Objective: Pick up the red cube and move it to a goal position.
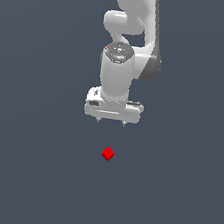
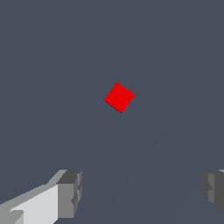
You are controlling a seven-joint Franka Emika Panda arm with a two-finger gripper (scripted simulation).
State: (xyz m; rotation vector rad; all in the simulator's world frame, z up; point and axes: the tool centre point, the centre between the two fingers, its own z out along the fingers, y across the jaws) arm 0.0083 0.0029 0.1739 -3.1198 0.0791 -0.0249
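- The white two-fingered claw (image 1: 111, 122) at the end of the white robot arm (image 1: 127, 45) points down over the plain dark grey worktop (image 1: 24, 172), and its fingers stand wide apart with nothing between them.
- In the wrist view the two grey fingertips (image 2: 70, 192) show at the frame's edges, with a broad bare gap of worktop between them.
- The small bright red plain-faced cube (image 1: 108, 154) lies on the worktop, below the claw and clear of it; nothing touches it.
- Seen from the wrist, the red cube (image 2: 119, 97) sits ahead of the gap between the fingers, turned at an angle to them, not squared to the pads.
- As I judge it, nothing of the task is done yet: the cube is not gripped or lifted.
- Left to do: line up over the cube, descend, close on it, lift, and carry it to the goal.
- No goal marker shows in either view.
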